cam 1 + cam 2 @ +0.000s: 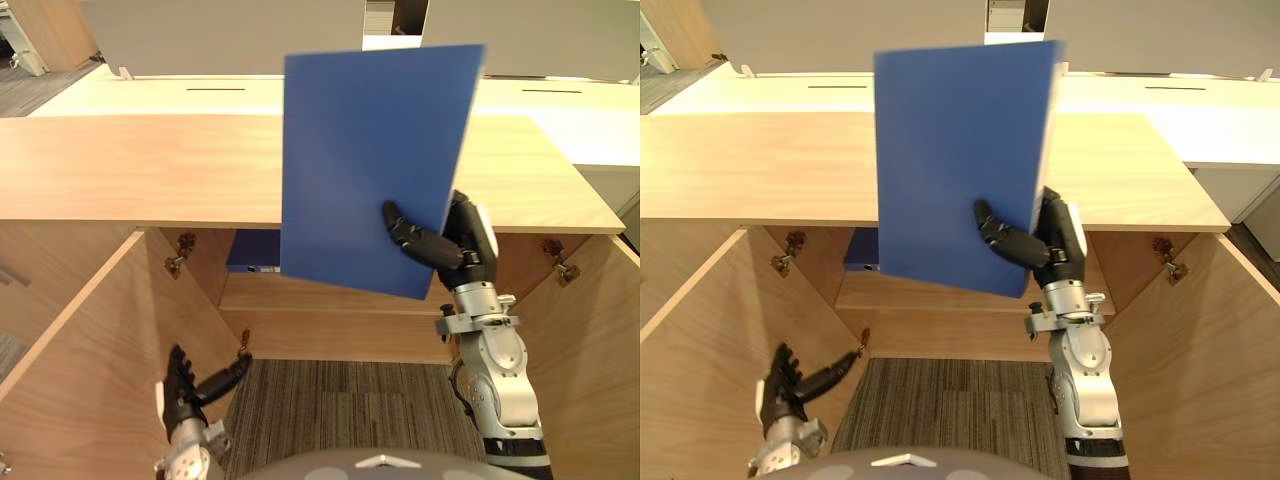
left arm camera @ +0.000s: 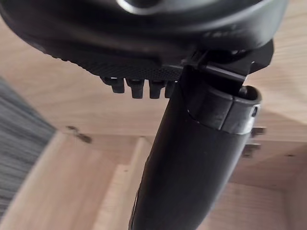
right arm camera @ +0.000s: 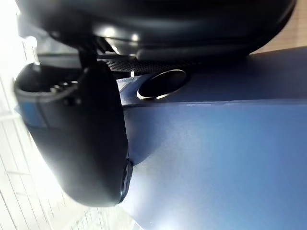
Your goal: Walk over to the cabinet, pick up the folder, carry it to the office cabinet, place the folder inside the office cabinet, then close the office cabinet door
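Nearest, low left: left robot hand (image 1: 190, 385), fingers loosely spread, holding nothing, over the carpet (image 1: 340, 400) beside the open left door (image 1: 80, 340).
Middle right: right robot hand (image 1: 450, 250), thumb on the near face, fingers behind, pinching the folder (image 1: 370, 160) near its lower corner.
Folder position: upright before the open office cabinet (image 1: 120, 170), probably to slide in edgewise.
Inside, farthest: shelf (image 1: 330, 295), blue item (image 1: 252, 252) at back left.
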Controlling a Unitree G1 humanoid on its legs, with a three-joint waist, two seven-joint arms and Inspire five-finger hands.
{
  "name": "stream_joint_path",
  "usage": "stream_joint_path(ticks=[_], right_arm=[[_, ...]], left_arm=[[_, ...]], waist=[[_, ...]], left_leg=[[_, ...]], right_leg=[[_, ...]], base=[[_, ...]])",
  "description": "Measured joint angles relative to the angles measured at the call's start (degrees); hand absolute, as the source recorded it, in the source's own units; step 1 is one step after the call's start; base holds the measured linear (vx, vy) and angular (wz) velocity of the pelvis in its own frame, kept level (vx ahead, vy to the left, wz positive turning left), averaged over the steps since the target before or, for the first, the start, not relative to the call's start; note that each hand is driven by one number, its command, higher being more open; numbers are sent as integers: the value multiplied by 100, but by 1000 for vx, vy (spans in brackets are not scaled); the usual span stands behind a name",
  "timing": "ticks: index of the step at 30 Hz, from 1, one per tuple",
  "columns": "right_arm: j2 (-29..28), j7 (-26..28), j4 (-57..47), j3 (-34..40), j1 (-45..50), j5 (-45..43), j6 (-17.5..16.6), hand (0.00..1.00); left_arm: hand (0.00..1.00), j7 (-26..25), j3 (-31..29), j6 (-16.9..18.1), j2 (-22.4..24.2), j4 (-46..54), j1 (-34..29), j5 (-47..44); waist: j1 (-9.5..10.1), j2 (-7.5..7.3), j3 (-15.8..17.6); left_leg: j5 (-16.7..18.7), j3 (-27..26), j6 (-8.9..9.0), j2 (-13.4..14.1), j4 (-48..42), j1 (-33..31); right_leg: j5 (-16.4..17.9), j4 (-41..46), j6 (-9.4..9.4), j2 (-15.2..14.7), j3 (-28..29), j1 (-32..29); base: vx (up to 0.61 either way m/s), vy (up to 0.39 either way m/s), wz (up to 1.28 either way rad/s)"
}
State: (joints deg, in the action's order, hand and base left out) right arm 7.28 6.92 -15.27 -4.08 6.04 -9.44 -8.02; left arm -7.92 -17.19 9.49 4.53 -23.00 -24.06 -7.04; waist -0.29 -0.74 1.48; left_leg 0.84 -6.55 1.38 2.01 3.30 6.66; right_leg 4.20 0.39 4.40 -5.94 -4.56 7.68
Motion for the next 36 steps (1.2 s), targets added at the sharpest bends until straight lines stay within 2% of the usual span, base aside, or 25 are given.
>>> stream_joint_path(ticks=[4, 5, 7, 11, 13, 14, 17, 18, 20, 23, 28, 33, 36], right_arm=[[360, 161, 310, -734, 3, 318, -4, 0], [407, 167, 412, -825, 3, 350, -16, 0], [550, 167, 887, -1167, -3, 598, -18, 0], [905, 219, 1335, -1693, -8, 1011, -17, 0], [1056, 217, 1506, -1858, -54, 1274, -17, 0], [1209, 196, 1718, -2002, -212, 1522, -15, 0], [1355, 192, 1893, -2093, -505, 1768, -1, 0], [1447, 153, 1969, -2134, -838, 1947, -1, 0], [1548, 108, 2022, -2175, -1275, 1984, -1, 0], [1552, -23, 2069, -2144, -1608, 2062, -3, 0], [1398, -182, 2075, -1602, -1871, 1787, 4, 0], [879, -601, 1783, -931, -1887, 766, 52, 0], [656, -944, 1423, -470, -2061, 125, 24, 0]], left_arm=[[100, 94, 3, -138, -93, -1465, 178, 53], [100, 139, -39, -168, -113, -1579, 217, -49], [100, 132, -2, -160, -465, -2178, 438, 94], [100, 113, 64, -204, -703, -2783, 532, 238], [100, 116, 66, -213, -716, -2909, 562, 296], [100, 120, 110, -212, -753, -2976, 704, 296], [100, 119, 168, -209, -768, -2999, 955, 304], [100, 105, 342, -195, -808, -2987, 1218, 304], [100, 109, 510, -192, -884, -2943, 1541, 305], [100, 85, 624, -174, -956, -2880, 1898, 301], [100, 91, 789, -70, -991, -2526, 2534, 247], [100, 74, 796, -11, -980, -1963, 2806, 83], [100, 49, 771, 0, -953, -1734, 3065, 38]], waist=[[7, -26, 16], [10, -29, 19], [45, -25, 36], [45, -1, 101], [49, -4, 200], [55, 23, 408], [70, 84, 684], [73, 158, 936], [69, 241, 1298], [43, 249, 1693], [31, 259, 2333], [71, 301, 2512], [115, 313, 2600]], left_leg=[[-1, -40, 1, 6, 2, -31], [-1, -37, 1, 11, 4, -36], [-5, -39, 7, 17, -2, -51], [-14, -70, 20, 10, -10, -239], [-16, -71, 23, 12, -65, -424], [-2, -65, 24, 17, -185, -586], [96, -63, 17, 41, -482, -855], [226, -56, 12, 100, -950, -1311], [348, -43, 11, 188, -1467, -1788], [439, 15, 8, 215, -1937, -2263], [785, 126, -12, 278, -3187, -3719], [1176, 133, -15, 460, -4409, -5017], [1214, 225, -13, 517, -4847, -5651]], right_leg=[[0, 0, 0, 8, 33, -56], [0, 2, -1, 14, 29, -60], [0, 0, -1, 20, 31, -71], [0, 14, 0, 10, 51, -281], [-5, 48, 0, 10, 60, -462], [-17, 89, 5, 6, 58, -584], [-22, 227, -1, 1, 72, -781], [-20, 465, -5, 14, 99, -1123], [6, 870, -36, 53, 144, -1576], [176, 1445, -87, 32, 137, -2099], [651, 2960, -101, -46, 154, -3665], [1042, 4201, -139, -85, 202, -5002], [1120, 4653, -155, -72, 177, -5608]], base=[[-9, -1, -4], [0, 0, 0], [-16, -5, 0], [-36, 3, -3], [0, 0, 0], [0, 0, 0], [-32, 5, -2], [-75, 11, -9], [-94, 16, -13], [-124, 7, -2], [-171, -15, 5], [-223, -41, -8], [-145, -38, 4]])
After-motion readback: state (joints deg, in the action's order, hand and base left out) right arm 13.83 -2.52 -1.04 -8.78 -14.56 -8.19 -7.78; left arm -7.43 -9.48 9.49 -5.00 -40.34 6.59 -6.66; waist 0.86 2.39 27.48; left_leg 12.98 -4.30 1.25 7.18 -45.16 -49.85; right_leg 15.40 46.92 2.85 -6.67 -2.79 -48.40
